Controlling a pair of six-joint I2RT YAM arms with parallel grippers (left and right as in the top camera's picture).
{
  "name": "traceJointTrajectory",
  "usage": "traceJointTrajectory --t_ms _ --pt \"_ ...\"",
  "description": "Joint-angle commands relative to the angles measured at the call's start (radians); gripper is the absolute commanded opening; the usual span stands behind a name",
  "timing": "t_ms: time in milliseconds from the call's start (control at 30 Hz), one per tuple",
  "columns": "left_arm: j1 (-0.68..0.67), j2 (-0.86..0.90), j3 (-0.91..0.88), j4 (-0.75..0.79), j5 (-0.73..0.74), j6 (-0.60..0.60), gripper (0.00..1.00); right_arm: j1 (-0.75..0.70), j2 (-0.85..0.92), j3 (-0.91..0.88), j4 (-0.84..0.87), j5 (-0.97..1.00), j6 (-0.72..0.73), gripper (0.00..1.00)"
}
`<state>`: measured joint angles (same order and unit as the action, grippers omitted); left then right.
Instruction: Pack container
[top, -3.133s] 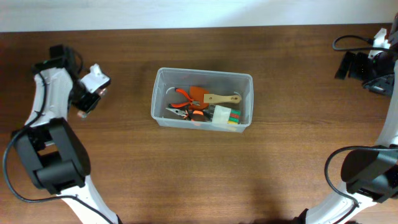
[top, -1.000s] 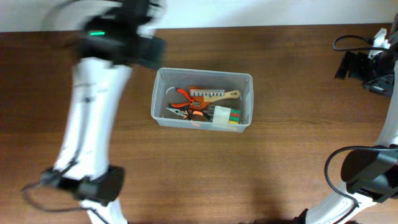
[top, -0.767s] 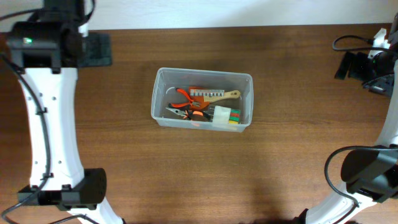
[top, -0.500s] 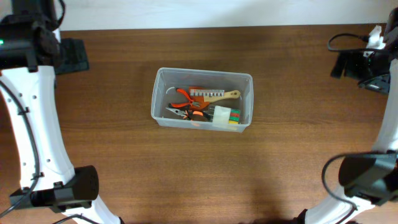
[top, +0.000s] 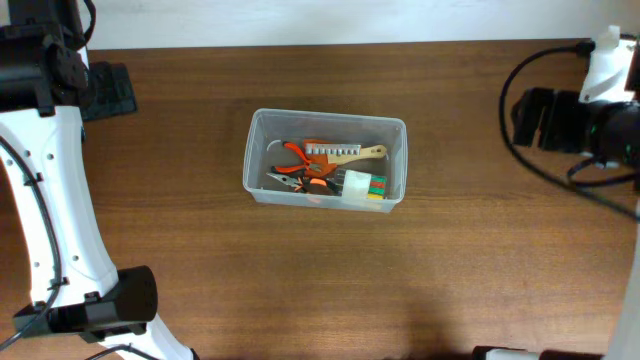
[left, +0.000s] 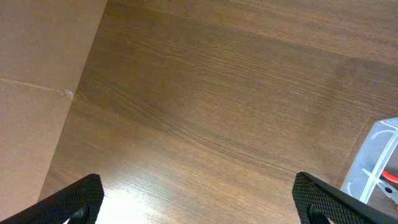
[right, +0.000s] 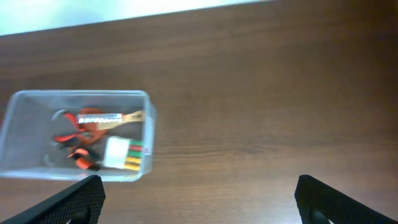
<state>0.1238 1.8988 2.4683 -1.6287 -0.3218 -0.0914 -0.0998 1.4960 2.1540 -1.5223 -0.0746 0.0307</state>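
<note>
The container (top: 252, 165), a clear plastic bin, sits mid-table holding orange-handled pliers (top: 296, 152), a wooden-handled brush (top: 348, 153) and a white box with coloured strips (top: 366, 187). My left gripper (top: 106, 90) hangs open and empty over the far left of the table; in its wrist view the left gripper (left: 196, 205) frames bare wood, with a corner of the container (left: 375, 163) at the right edge. My right gripper (top: 540, 120) is open and empty at the far right. The right wrist view shows the right gripper (right: 199, 205) well right of the container (right: 74, 93).
A pale wall (top: 320, 20) runs along the table's far edge. A black cable (top: 545, 60) loops by the right arm. The left arm's white links (top: 60, 200) stretch down the left side. A tan surface (left: 37, 74) borders the table in the left wrist view.
The left arm has swung from beside the container out to the far left back corner. The right arm has moved left, further over the table. The left gripper has opened; the right stays open.
</note>
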Motion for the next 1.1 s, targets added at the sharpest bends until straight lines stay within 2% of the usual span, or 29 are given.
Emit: traceJointTrajectory --t_ms 0,133,233,367,467,533,633,767,933,1067 --pt "0.002 0.001 0.002 0.0 0.003 -0.013 0.99 0.058 -0.054 0.004 0.0 -0.008 0.011 0.99" --pt "0.002 0.001 0.002 0.0 0.003 -0.013 0.99 0.089 -0.138 -0.013 0.0 -0.006 0.011 0.99" --pt "0.002 0.001 0.002 0.0 0.003 -0.013 0.99 0.089 -0.253 -0.108 0.053 0.074 -0.011 0.99" --pt "0.002 0.001 0.002 0.0 0.003 -0.013 0.99 0.089 -0.479 -0.418 0.317 0.13 -0.011 0.99" --pt "0.002 0.001 0.002 0.0 0.003 -0.013 0.99 0.089 -0.683 -0.748 0.558 0.132 -0.011 0.98" --pt "0.002 0.001 0.002 0.0 0.003 -0.013 0.99 0.09 -0.816 -0.962 0.66 0.132 -0.011 0.99" --pt "0.002 0.001 0.002 0.0 0.003 -0.013 0.99 0.09 -0.999 -1.234 0.721 0.132 -0.011 0.98" --pt "0.002 0.001 0.002 0.0 0.003 -0.013 0.99 0.108 -1.194 -1.499 0.759 0.132 -0.011 0.99" --pt "0.002 0.001 0.002 0.0 0.003 -0.013 0.99 0.121 -1.341 -1.716 0.838 0.132 -0.011 0.98" --pt "0.002 0.001 0.002 0.0 0.003 -0.013 0.99 0.117 -1.382 -1.823 0.848 0.133 -0.011 0.98"
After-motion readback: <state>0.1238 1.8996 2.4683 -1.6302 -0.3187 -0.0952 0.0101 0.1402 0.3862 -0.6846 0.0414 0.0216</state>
